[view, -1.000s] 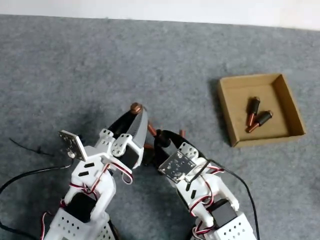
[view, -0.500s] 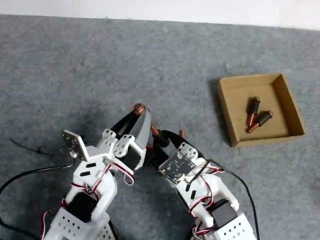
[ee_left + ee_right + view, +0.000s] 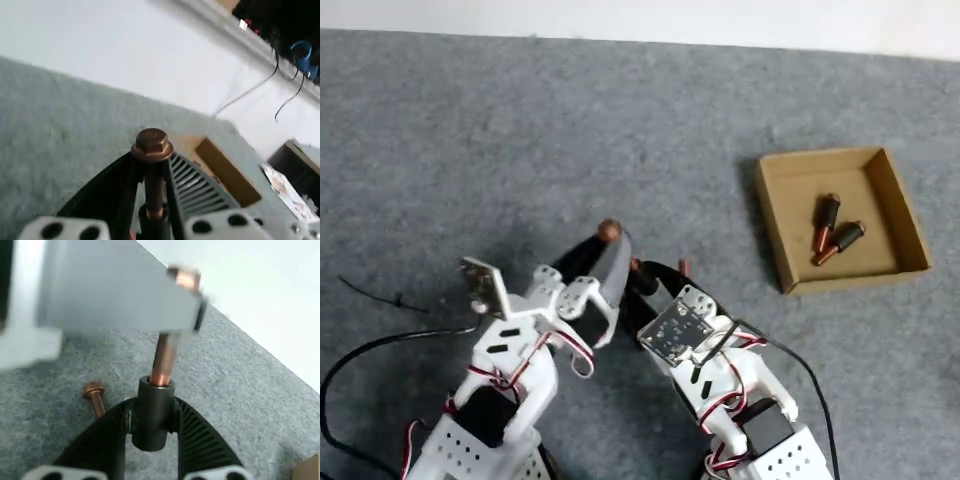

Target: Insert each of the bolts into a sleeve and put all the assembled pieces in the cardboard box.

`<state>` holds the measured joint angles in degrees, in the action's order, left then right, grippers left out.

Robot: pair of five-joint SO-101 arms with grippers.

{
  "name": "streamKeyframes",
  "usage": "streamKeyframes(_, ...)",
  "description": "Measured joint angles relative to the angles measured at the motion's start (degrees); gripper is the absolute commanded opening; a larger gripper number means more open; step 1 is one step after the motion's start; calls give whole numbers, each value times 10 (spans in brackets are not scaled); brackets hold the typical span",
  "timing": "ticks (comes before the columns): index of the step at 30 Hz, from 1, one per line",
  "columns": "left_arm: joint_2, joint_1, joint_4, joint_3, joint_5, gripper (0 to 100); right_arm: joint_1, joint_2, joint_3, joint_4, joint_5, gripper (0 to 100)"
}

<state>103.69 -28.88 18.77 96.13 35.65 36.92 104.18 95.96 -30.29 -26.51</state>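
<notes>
My left gripper (image 3: 609, 250) is shut on a copper bolt (image 3: 610, 231), head up and tilted; in the left wrist view the bolt (image 3: 152, 145) stands between the jaws of the left gripper (image 3: 153, 172). Its shaft (image 3: 162, 359) enters the top of a black sleeve (image 3: 152, 412), which my right gripper (image 3: 152, 420) is shut on. From above, the right gripper (image 3: 641, 284) sits just right of the left one. The cardboard box (image 3: 777, 230) at the right holds two assembled pieces (image 3: 826, 222) (image 3: 839, 242).
One loose copper bolt (image 3: 95, 396) lies on the grey carpet beside the grippers, also visible from above (image 3: 685, 266). A thin black tie (image 3: 378, 298) lies at the left. The white wall (image 3: 640, 18) borders the far edge. Open carpet stretches between arms and box.
The left gripper has carried the bolt right and toward the near side, bringing it down onto the sleeve. The right arm has stayed in place.
</notes>
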Motion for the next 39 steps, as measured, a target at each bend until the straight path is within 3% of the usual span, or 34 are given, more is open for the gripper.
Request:
streamKeyframes(9,0,-8,18,0,3,17,0,0,0,0,1,5)
streamKeyframes(17,0,-11,39,0,4,277,-2,0,0,0,1,5)
streamKeyframes(23,0,-10,39,0,4,213,-6,0,0,0,1,5)
streamKeyframes(26,0,64,24,0,4,157,-45,0,0,21,2,5)
streamKeyframes(31,0,213,-29,0,74,123,-85,-1,0,40,4,5)
streamKeyframes(39,0,209,-33,0,81,119,-99,-1,0,40,4,5)
